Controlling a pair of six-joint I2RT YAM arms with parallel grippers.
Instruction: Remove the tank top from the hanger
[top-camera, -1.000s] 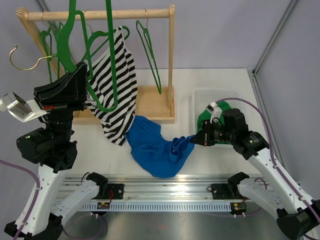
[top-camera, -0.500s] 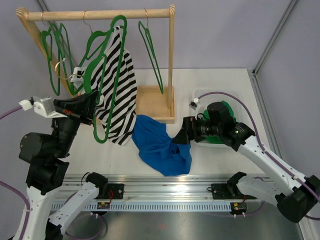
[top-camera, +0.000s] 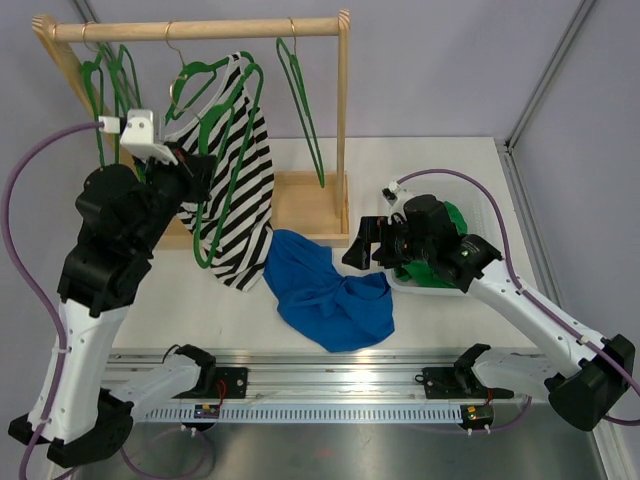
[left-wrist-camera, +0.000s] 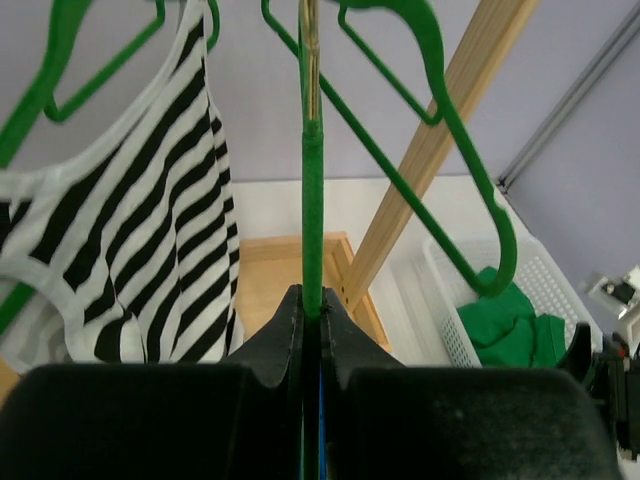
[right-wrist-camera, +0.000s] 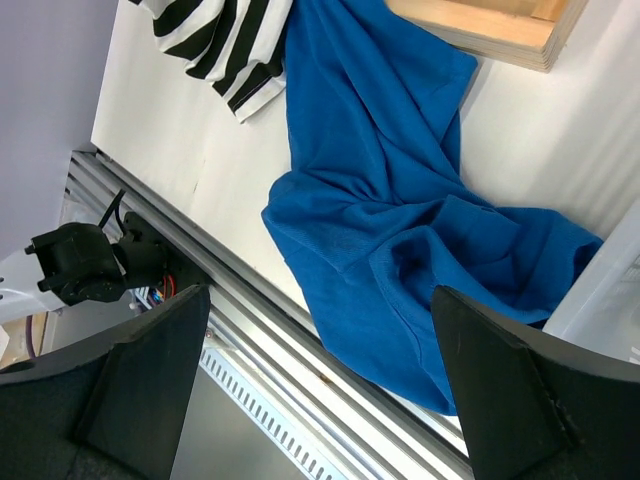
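Observation:
A blue tank top (top-camera: 330, 290) lies crumpled on the table in front of the rack, free of any hanger. My right gripper (top-camera: 360, 240) hovers well above its right end, open, with nothing between the fingers (right-wrist-camera: 150, 380); the blue cloth (right-wrist-camera: 400, 200) fills the wrist view below them. My left gripper (top-camera: 200, 180) is raised at the rack and shut on the shoulder of a bare green hanger (top-camera: 228, 160). That hanger (left-wrist-camera: 313, 200) runs straight up from the gripper (left-wrist-camera: 312, 305). A striped tank top (top-camera: 245, 190) hangs just behind it.
The wooden rack (top-camera: 200, 28) carries other green hangers (top-camera: 300, 110), and its base tray (top-camera: 310, 205) sits behind the blue top. A white basket (top-camera: 400, 190) holding green cloth (top-camera: 450, 215) stands at the right. The metal rail (top-camera: 330, 375) runs along the near edge.
My right gripper opened and let go of the blue tank top, which settled on the table. My left arm swung the green hanger down and back toward the rack.

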